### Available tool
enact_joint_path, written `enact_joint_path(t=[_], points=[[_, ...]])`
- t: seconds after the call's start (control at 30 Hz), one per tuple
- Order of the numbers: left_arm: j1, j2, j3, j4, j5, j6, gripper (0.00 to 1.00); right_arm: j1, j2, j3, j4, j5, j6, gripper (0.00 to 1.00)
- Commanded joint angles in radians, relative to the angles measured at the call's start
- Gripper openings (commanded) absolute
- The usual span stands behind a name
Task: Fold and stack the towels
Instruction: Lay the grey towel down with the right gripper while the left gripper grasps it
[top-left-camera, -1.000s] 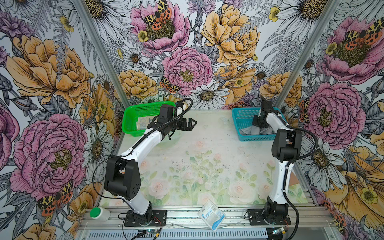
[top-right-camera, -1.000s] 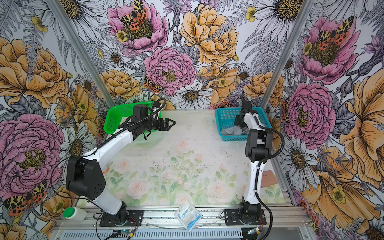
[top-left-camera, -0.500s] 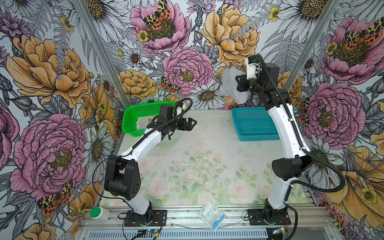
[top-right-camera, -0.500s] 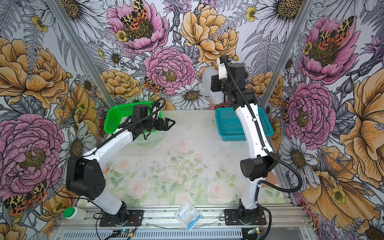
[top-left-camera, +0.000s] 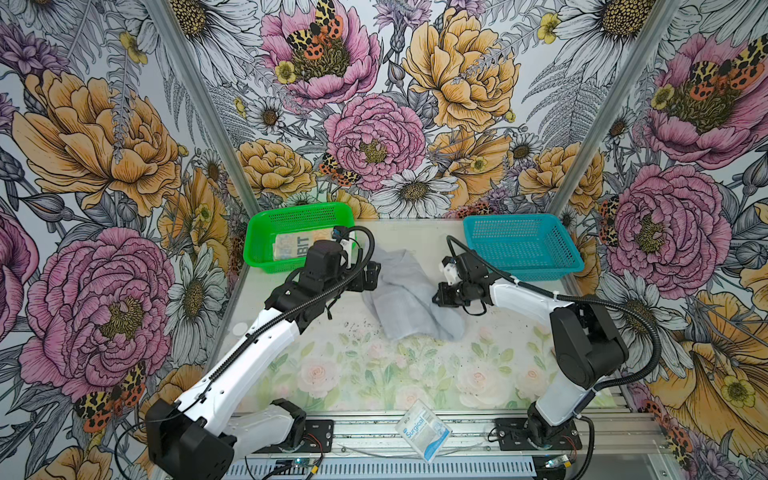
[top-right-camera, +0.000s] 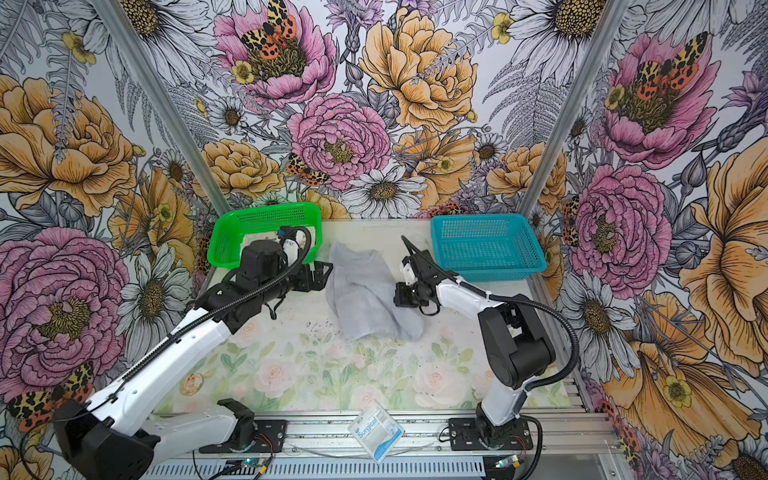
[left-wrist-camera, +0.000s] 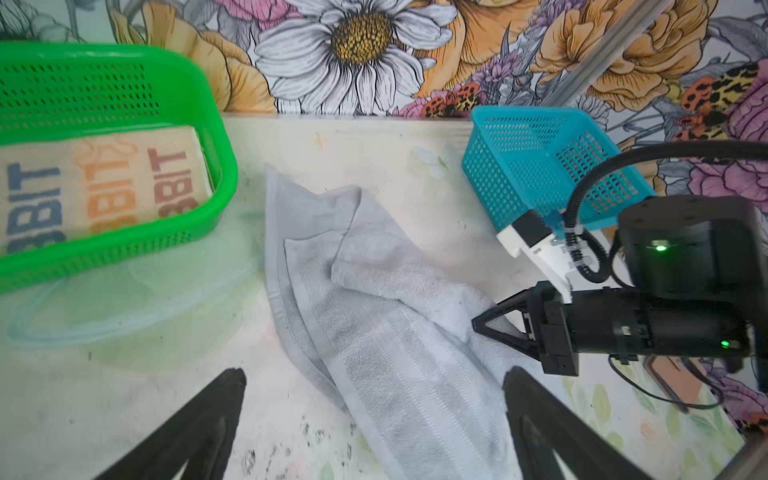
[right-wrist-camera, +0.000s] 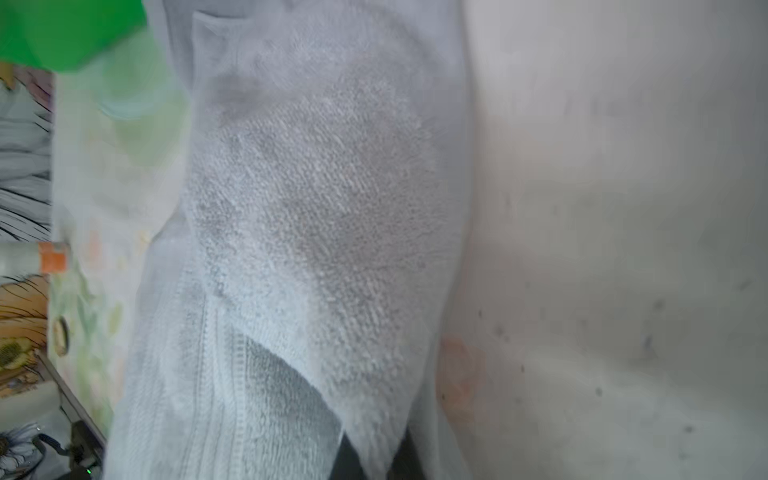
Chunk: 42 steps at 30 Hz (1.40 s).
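Walls (top-left-camera: 374, 137): floral wallpaper, big pink and orange blooms, on three sides.
Corner posts (top-left-camera: 200, 104): bare metal.
Table (top-left-camera: 365, 374): pale rose print, dark specks (top-left-camera: 357, 328), perhaps dirt.
Light: even, soft.

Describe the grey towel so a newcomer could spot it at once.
Look at the middle of the table, between the two grippers. The grey towel lies crumpled there. It is plain and loose, whereas the lettered towel sits folded inside the green basket.
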Motion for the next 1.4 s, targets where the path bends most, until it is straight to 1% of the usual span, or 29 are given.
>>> enact_joint_path(t=[0.0,0.1,0.2,0.27,0.3,0.37,0.4,0.47,0.5,0.57,0.63,0.67,0.73,0.8,0.97,1.03,1.13,1.2,1.3,1.37], points=[[-0.063,-0.037,-0.137,-0.092,-0.091,-0.169,0.99,-0.005,-0.075,-0.063,0.173,-0.023,0.067,0.00],[-0.109,-0.092,-0.211,-0.104,-0.085,-0.262,0.98,-0.005,-0.134,-0.143,0.171,-0.012,0.068,0.00],[-0.114,-0.081,-0.261,-0.123,-0.014,-0.311,0.86,-0.004,-0.202,-0.198,0.161,-0.029,0.091,0.00],[-0.123,-0.047,-0.287,-0.148,0.026,-0.333,0.75,-0.001,-0.247,-0.224,0.132,-0.031,0.104,0.00],[-0.128,-0.037,-0.305,-0.152,0.048,-0.346,0.72,0.000,-0.268,-0.237,0.116,-0.025,0.106,0.00],[-0.165,-0.025,-0.347,-0.149,0.074,-0.379,0.64,0.000,-0.320,-0.265,0.081,-0.003,0.105,0.00],[-0.187,-0.021,-0.357,-0.147,0.082,-0.385,0.62,0.000,-0.344,-0.277,0.074,0.011,0.105,0.03],[-0.245,-0.010,-0.370,-0.133,0.104,-0.389,0.58,0.000,-0.389,-0.300,0.065,0.036,0.110,0.13],[-0.265,-0.004,-0.371,-0.122,0.116,-0.391,0.57,0.000,-0.403,-0.304,0.063,0.036,0.112,0.20],[-0.304,0.018,-0.380,-0.091,0.149,-0.406,0.56,0.002,-0.417,-0.302,0.055,0.035,0.112,0.36],[-0.330,0.053,-0.385,-0.074,0.149,-0.418,0.54,0.005,-0.427,-0.288,0.048,0.048,0.099,0.45],[-0.340,0.076,-0.387,-0.061,0.148,-0.418,0.51,0.006,-0.430,-0.275,0.038,0.064,0.088,0.47],[-0.359,0.127,-0.372,-0.034,0.147,-0.419,0.47,0.008,-0.432,-0.249,0.020,0.082,0.068,0.49],[-0.382,0.185,-0.348,-0.013,0.142,-0.423,0.46,0.008,-0.429,-0.230,0.016,0.084,0.055,0.50],[-0.426,0.360,-0.267,-0.018,0.105,-0.437,0.40,0.008,-0.420,-0.209,0.018,0.085,0.035,0.52],[-0.442,0.407,-0.239,-0.021,0.085,-0.448,0.39,0.009,-0.423,-0.212,0.019,0.088,0.034,0.53],[-0.458,0.467,-0.194,-0.054,0.057,-0.459,0.38,0.008,-0.429,-0.228,0.019,0.091,0.035,0.54],[-0.464,0.500,-0.168,-0.097,0.030,-0.467,0.36,0.009,-0.435,-0.237,0.018,0.091,0.033,0.54],[-0.471,0.533,-0.141,-0.181,-0.009,-0.474,0.25,0.008,-0.448,-0.250,0.019,0.092,0.033,0.55],[-0.481,0.533,-0.137,-0.226,-0.046,-0.484,0.12,0.008,-0.460,-0.252,0.019,0.098,0.033,0.55]])
